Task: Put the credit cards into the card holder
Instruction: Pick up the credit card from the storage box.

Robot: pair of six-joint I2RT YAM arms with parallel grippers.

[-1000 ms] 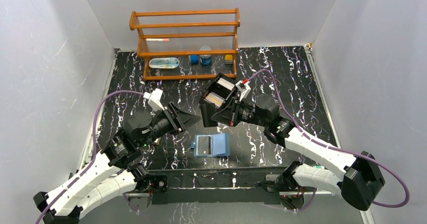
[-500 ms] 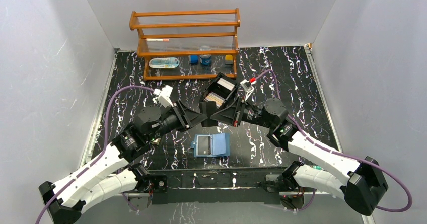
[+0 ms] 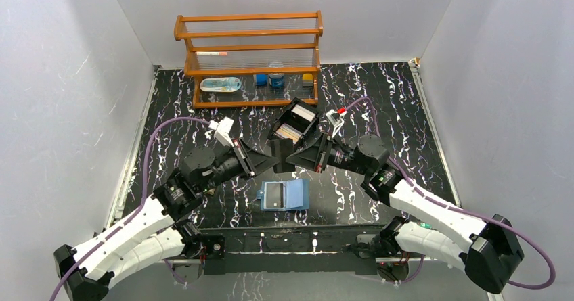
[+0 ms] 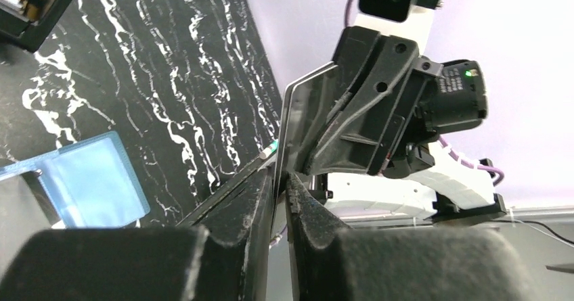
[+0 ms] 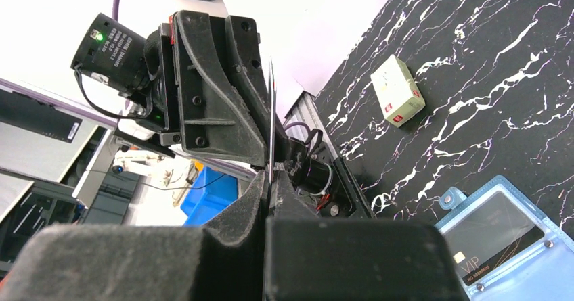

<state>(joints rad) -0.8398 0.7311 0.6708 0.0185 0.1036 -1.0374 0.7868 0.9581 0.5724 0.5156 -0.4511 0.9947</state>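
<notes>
While one credit card (image 4: 301, 122) is held roughly flat above the worktop (image 3: 379, 98), it is clamped edge-on by the right pincer (image 5: 269, 179), whose fingers are pressed together on it with no gap to be seen. The left pincer (image 4: 279, 179) is met tip to tip with the right one, and the same card is taken into the narrow slot between its fingers; whether those fingers press on the card cannot be told from these views.

The card holder (image 3: 284, 195) is laid open and flat on the worktop, just nearer the arm bases than the meeting pincers and apart from both. A dark card marked VIP is seen behind its clear window in the right wrist view.

Further stacks of credit cards (image 3: 290, 132) are kept in a black two-compartment box (image 3: 296, 122), which is set tilted on the worktop just beyond the pincers. A cream packet (image 5: 398, 99) with a red mark is seen lying on the worktop in the right wrist view. A wooden rack (image 3: 250, 51) is placed at the far edge, against the back wall.
</notes>
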